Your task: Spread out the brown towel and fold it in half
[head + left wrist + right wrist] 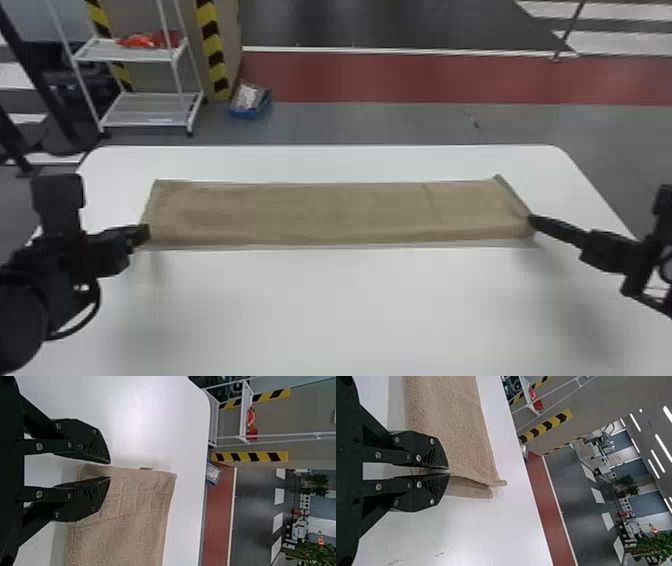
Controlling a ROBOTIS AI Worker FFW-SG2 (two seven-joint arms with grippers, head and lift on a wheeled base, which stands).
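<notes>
In the head view, the brown towel (325,212) lay on the white table (350,310) as a long strip, its long axis running left to right, roughly parallel to the far edge; the left gripper (145,233) was at its left end, the right gripper (532,220) at its right. In the left wrist view, the left gripper's (110,470) fingers were spread at a corner. In the right wrist view, the right gripper's (449,471) fingers pinched the towel's end edge.
</notes>
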